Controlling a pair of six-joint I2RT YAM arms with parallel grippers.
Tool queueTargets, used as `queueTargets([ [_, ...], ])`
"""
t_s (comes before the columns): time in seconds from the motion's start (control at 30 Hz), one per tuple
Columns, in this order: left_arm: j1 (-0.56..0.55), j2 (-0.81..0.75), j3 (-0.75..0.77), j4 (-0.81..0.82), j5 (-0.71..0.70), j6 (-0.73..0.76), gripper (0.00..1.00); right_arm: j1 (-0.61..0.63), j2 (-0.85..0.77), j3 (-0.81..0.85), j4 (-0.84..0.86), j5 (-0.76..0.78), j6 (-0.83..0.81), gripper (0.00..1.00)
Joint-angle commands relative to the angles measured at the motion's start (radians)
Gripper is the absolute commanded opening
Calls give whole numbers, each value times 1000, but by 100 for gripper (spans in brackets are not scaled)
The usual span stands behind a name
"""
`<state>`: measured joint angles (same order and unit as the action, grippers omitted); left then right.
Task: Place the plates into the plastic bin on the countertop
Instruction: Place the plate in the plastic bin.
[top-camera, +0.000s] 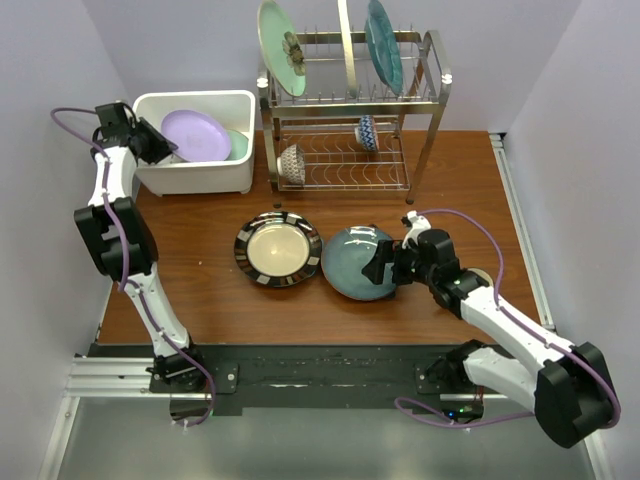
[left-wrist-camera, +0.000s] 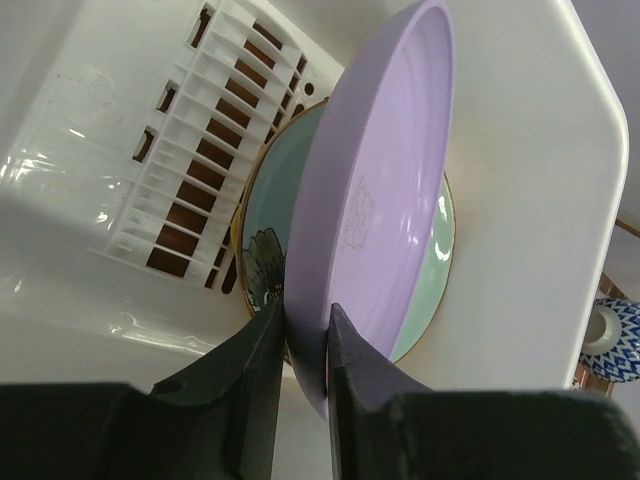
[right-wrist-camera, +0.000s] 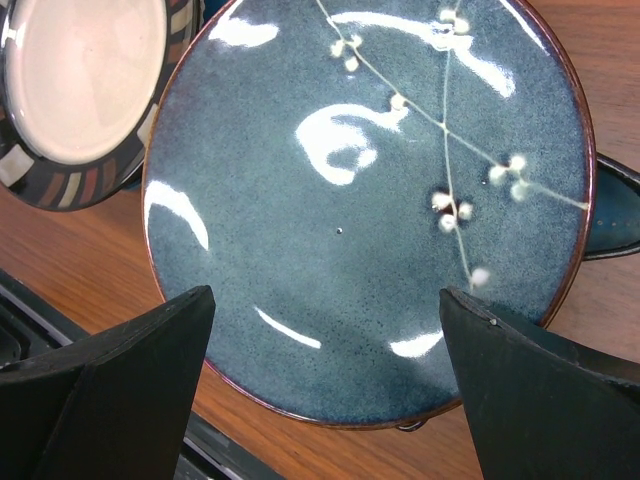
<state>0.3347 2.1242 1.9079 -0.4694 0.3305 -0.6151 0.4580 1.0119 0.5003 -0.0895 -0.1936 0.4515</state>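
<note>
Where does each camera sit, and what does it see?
Top external: high behind the bases, looking down on the table, white bin and dish rack; left arm and right arm show.
Left wrist: on that arm, looking into the bin; the left pincer grips the lavender plate.
Right wrist: on that arm, looking down at the blue-green plate; the open right pincer frames it.
Shared: the striped plate shows in top and right-wrist views.

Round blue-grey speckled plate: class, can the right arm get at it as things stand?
Likely yes: the right tool hangs open over the round blue-grey speckled plate, nothing between them.
</note>
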Motion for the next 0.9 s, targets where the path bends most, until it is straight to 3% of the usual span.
queueTargets([
  [0.0,12,8,28,26,35,23,28,2,-19,-6,13,16,-1,99],
  [0.2,18,8,23,23,38,25,37,4,-30,-11,10,16,3,99],
  [0.5,23,-76,-26,60,-8,37,64,2,-47,-16,0,20,3,99],
  [0.87,21,-315,-165,189,59,-6,70,4,-50,-8,-4,20,4,99],
])
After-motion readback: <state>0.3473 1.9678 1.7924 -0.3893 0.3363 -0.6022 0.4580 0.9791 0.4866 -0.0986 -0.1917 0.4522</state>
